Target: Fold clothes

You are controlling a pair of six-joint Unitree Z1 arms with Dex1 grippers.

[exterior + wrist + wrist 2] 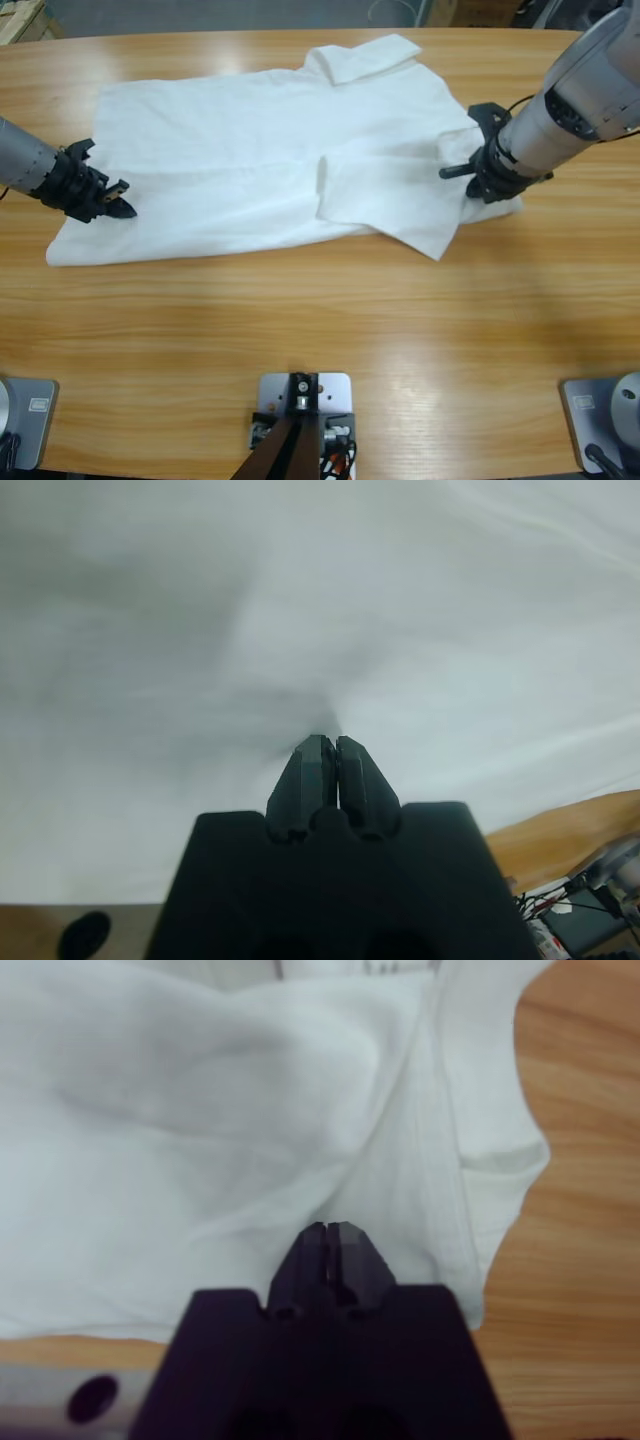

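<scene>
A white short-sleeved shirt [250, 160] lies spread across the far half of the wooden table [320, 330], collar [362, 55] at the right. A flap of it [390, 205] is folded over near the middle. My left gripper [122, 209] rests on the shirt's left end near its front edge. In the left wrist view the left gripper [330, 742] is shut, with the white cloth [300, 600] puckered at its tips. My right gripper [487, 185] sits at the shirt's right edge. In the right wrist view the right gripper [333, 1228] is shut on a creased fold of cloth [200, 1110].
Bare wood runs along the whole front half of the table and shows beside the shirt's edge in the right wrist view [580, 1260]. A strip of table [560, 830] and some cables [560, 910] show at the lower right of the left wrist view.
</scene>
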